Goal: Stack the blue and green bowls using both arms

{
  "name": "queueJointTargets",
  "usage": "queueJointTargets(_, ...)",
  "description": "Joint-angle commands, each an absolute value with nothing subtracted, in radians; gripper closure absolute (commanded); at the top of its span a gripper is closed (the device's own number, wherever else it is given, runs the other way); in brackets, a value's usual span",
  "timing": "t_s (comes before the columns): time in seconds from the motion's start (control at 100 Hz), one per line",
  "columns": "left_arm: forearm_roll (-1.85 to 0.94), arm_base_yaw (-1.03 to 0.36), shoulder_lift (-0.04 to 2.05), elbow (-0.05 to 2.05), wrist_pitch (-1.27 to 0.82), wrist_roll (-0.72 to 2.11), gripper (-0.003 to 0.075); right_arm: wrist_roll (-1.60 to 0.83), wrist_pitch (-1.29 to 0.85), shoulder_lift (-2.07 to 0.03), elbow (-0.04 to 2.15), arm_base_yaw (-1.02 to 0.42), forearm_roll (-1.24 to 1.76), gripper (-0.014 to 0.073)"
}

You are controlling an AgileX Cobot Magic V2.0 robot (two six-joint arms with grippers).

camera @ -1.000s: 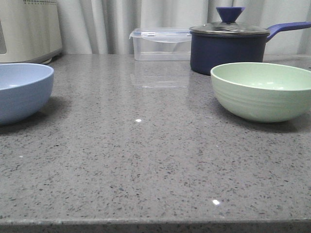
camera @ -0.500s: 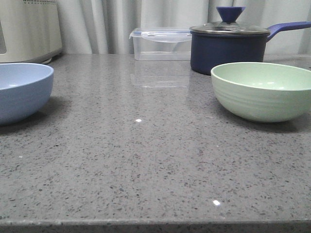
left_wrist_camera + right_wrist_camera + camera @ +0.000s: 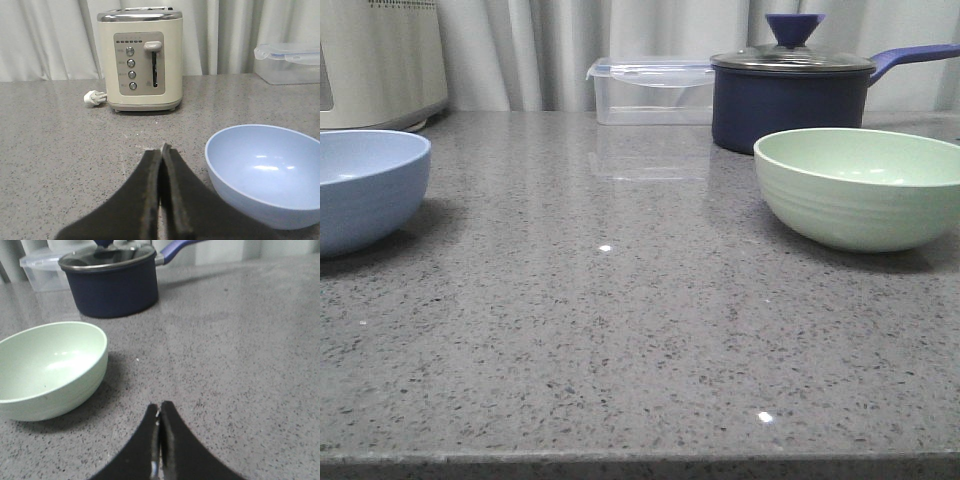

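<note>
At the far left of the grey speckled surface (image 3: 620, 330) sits the blue bowl (image 3: 365, 188), upright and empty. The left claw (image 3: 161, 152) is clenched on nothing, just beside that bowl. Well apart at the right stands the green bowl (image 3: 860, 187). The right claw (image 3: 159, 409) is clenched empty near it.
</note>
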State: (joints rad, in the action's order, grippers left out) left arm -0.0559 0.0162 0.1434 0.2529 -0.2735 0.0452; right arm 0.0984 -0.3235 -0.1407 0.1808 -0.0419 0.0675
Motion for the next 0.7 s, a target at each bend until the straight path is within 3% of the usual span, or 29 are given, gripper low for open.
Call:
queueJointTargets(0.0,-0.067,0.021,0.231,0.354,-0.222,0.041,0.0741,0.094,-0.333,-0.228,0.279,-0.037,0.073,0.0673)
queueJointTargets(0.34,-0.057,0.021,0.470,0.530,-0.279,0.041,0.0740,0.094,-0.491,-0.529,0.506,-0.037,0.073,0.0666)
queueJointTargets(0.44,-0.057,0.021,0.513,0.541,-0.279,0.043,0.0724,0.094,-0.524,-0.585,0.547,-0.037,0.073,0.0571)
queueJointTargets(0.56,-0.057,0.021,0.529,0.542,-0.256,0.049,0.0587,0.094,-0.525,-0.616,0.570,-0.037,0.073,0.0342)
queueJointTargets(0.69,-0.057,0.021,0.529,0.542,-0.233,0.049,0.0378,0.094,-0.514,-0.617,0.571,-0.037,0.073,0.0221)
